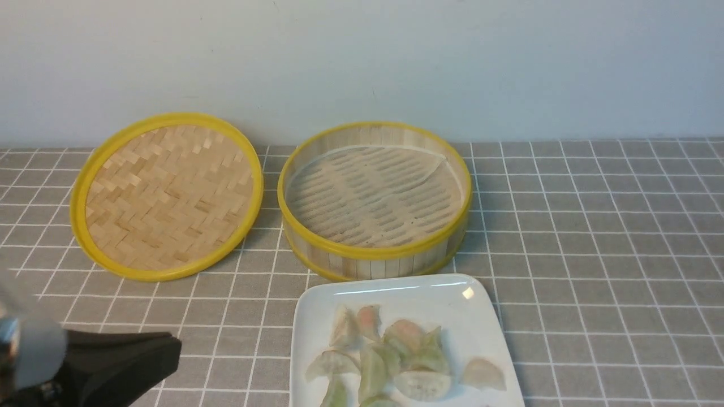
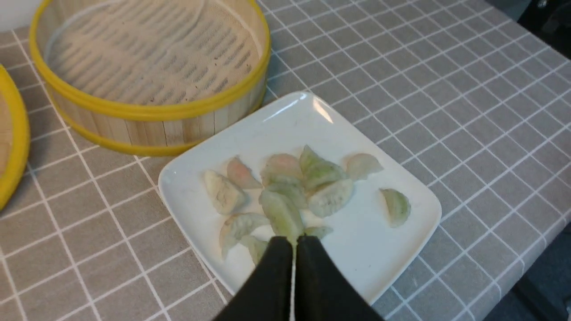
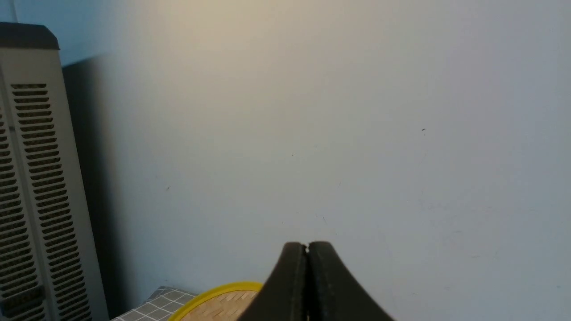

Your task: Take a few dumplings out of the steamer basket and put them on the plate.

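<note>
Steamer basket (image 1: 373, 251): empty, liner only.
Plate (image 1: 396, 291): at basket's 6 o'clock, just beside it.
Dumplings (image 1: 390, 356): all on plate, heaped, one loose at heap's 3 o'clock. Probably light, soft, slick, tear-prone; pinch gently across plump belly, not pleats.
Left gripper (image 2: 294, 243): jaws pressed together, empty.
Right gripper (image 3: 307, 247): closed, empty, facing wall.

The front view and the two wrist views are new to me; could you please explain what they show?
It is a robot with two arms. The front view looks forward from between them; each wrist view comes from a camera on one arm. On the checked cloth stand an empty steamer basket, a lid to its left, and a white plate carrying the dumplings. The left gripper and the right gripper are both shut and hold nothing.
</note>
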Robot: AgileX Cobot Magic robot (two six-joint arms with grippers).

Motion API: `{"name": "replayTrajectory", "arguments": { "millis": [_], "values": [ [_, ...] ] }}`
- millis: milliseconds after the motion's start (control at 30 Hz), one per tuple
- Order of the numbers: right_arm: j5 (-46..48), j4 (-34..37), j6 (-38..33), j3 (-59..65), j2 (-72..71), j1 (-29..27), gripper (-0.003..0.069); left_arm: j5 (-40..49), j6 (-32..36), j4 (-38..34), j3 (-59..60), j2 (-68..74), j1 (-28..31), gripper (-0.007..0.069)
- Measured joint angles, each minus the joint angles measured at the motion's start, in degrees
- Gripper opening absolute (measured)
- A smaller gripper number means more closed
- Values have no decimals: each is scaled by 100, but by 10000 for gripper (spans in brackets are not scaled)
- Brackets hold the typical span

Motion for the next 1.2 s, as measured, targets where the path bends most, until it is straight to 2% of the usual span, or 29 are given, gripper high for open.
{"name": "replayTrajectory", "arguments": {
  "millis": [300,633,833,933,1100,1200],
  "values": [
    [0,0,5,26,0,0,-15,-254,0,-106,229,-900,0,-5],
    [0,0,5,26,0,0,-15,-259,0,-113,231,-912,0,-5],
    [0,0,5,26,0,0,-15,-347,317,160,296,-935,17,-5],
    [0,0,5,26,0,0,-15,-456,514,365,597,-1181,310,-5],
    [0,0,5,26,0,0,-15,-1215,608,530,1847,-2200,1556,-5],
    [0,0,5,26,0,0,-15,-1544,608,646,2535,-2621,2055,-5]
  ]
}}
